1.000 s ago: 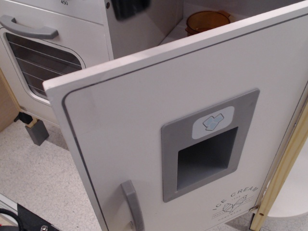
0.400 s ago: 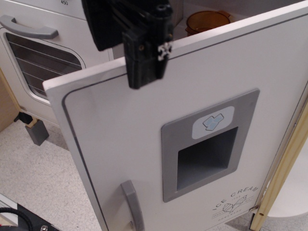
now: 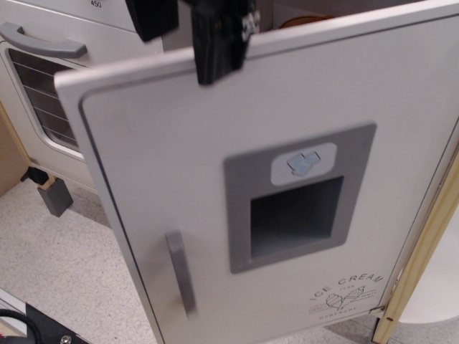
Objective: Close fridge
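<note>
fridge (image 3: 215,179) | white, grey handle (vertical) | door ajar, not shut

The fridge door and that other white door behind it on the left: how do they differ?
The fridge door stands swung open toward the camera; the oven door sits shut. The fridge door's grey handle runs vertically, while the oven door's grey handle runs horizontally. The fridge door carries a grey recessed panel and an "ICE CREAM" print; the oven door has a window showing wire racks. Both are white with grey handles.

white oven door (image 3: 43,93), grey block (image 3: 56,196), speckled floor (image 3: 64,265)
</note>
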`<state>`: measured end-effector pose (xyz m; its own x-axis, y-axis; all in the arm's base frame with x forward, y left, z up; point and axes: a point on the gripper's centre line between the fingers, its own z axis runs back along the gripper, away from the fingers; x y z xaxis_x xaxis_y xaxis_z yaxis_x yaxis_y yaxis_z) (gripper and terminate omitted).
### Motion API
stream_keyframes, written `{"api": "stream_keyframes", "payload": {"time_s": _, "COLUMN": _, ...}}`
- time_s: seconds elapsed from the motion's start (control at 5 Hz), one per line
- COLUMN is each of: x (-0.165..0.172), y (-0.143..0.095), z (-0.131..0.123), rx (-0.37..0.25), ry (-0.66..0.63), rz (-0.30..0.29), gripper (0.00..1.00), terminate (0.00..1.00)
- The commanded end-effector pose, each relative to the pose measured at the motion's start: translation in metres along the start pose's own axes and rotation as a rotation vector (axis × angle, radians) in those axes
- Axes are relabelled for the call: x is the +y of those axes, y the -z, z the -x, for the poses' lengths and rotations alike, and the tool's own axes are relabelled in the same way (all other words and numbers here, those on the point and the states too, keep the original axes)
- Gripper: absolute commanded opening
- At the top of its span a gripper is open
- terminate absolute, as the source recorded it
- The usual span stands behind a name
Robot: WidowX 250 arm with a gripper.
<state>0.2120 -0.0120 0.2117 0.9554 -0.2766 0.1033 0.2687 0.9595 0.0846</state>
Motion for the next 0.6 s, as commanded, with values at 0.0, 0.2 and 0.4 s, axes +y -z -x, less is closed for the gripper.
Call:
{"api": "stream_keyframes", "payload": {"time_s": 0.0, "x": 0.022, "y": -0.023, "z": -0.006, "rx": -0.051, "ry": -0.044, "rz": -0.034, "gripper": 1.0, "terminate": 0.0}}
{"api": "stream_keyframes", "payload": {"time_s": 0.2, "x": 0.018, "y": -0.032, "z": 0.001, "rx": -0.032, "ry": -0.016, "rz": -0.016, "gripper": 1.0, "terminate": 0.0}}
{"api": "stream_keyframes", "payload": {"time_s": 0.4, "x": 0.006, "y": -0.024, "z": 0.01, "rx": -0.02, "ry": 0.019, "rz": -0.037, "gripper": 1.0, "terminate": 0.0}}
